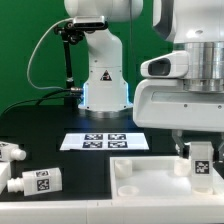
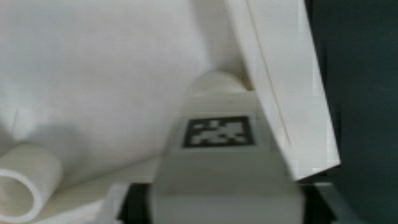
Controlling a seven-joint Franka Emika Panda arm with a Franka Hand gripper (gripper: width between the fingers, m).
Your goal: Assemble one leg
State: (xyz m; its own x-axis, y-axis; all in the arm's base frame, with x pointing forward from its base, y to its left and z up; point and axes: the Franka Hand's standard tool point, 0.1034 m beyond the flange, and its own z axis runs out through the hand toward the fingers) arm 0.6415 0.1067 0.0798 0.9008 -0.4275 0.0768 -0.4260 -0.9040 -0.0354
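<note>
claw (image 1: 199, 151) clamped on the upright leg (image 1: 201, 165), held over the white tabletop piece (image 1: 140, 181) on the counter (image 1: 88, 170); the leg, judged light, stiff, smooth plastic, likely slips unless gripped across its flat sides, stub end left free.

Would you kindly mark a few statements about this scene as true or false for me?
1. The gripper is shut on a leg. True.
2. The two loose legs lie at the exterior view's right. False: they lie at its left.
3. The marker board stands upright. False: it lies flat on the table.
4. The held leg's tag shows in the wrist view. True.
</note>
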